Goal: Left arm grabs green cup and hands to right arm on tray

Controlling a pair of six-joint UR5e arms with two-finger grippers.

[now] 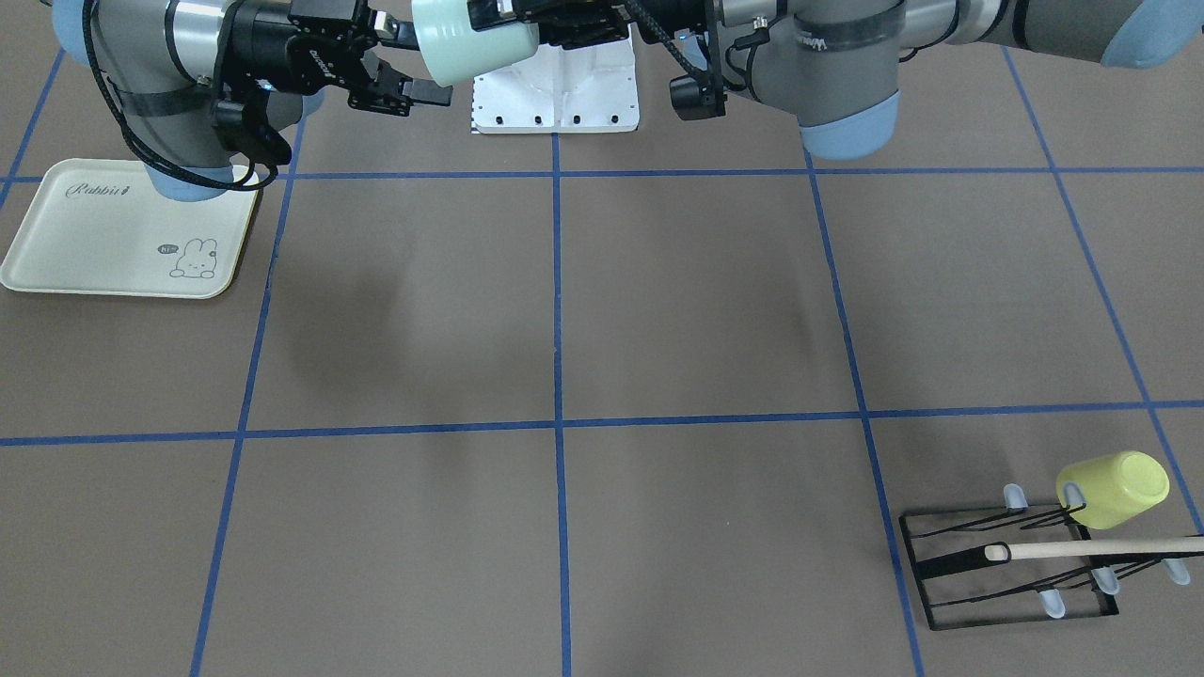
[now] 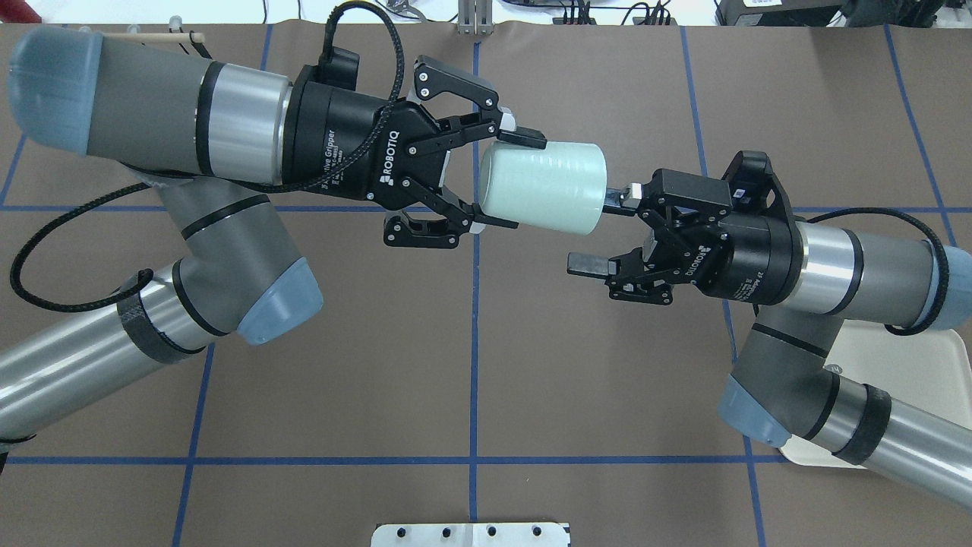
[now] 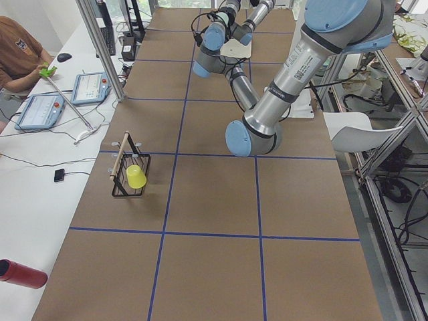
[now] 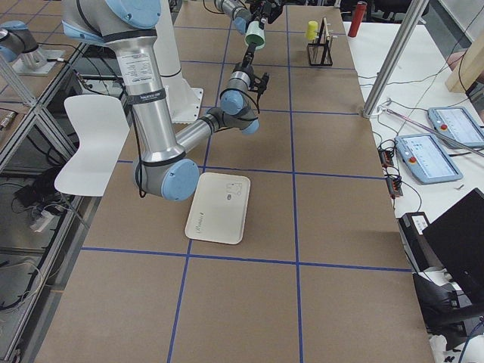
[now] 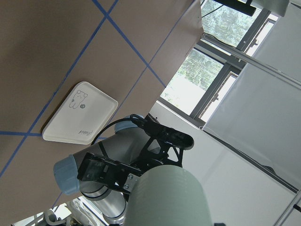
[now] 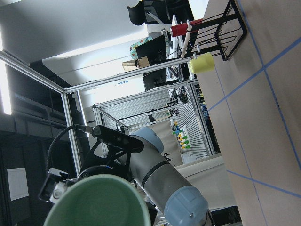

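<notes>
Your front camera faces the robot from across the table [image 1: 658, 310], looking steeply down, with the base plate [image 1: 555, 99] at its top edge and the rack [image 1: 945, 565] nearest. Your overhead camera sits behind the robot, close over both arms. These two share the cup [image 2: 543, 186] and the base plate. Your end cameras look along the table from high and far. The left wrist camera sees the right arm [image 5: 117, 143] and the tray [image 5: 80, 115]; the right wrist camera sees the left arm [image 6: 157, 174] and the rack.

At the far edge of the brown table [image 1: 658, 310], a yellow-green cup [image 1: 1113, 489] sits tipped on a black wire rack [image 1: 1006, 575], with a wooden rod [image 1: 1091, 548] resting across it. A red bottle [image 3: 20, 274] stands on your white side bench [image 3: 40, 200].
</notes>
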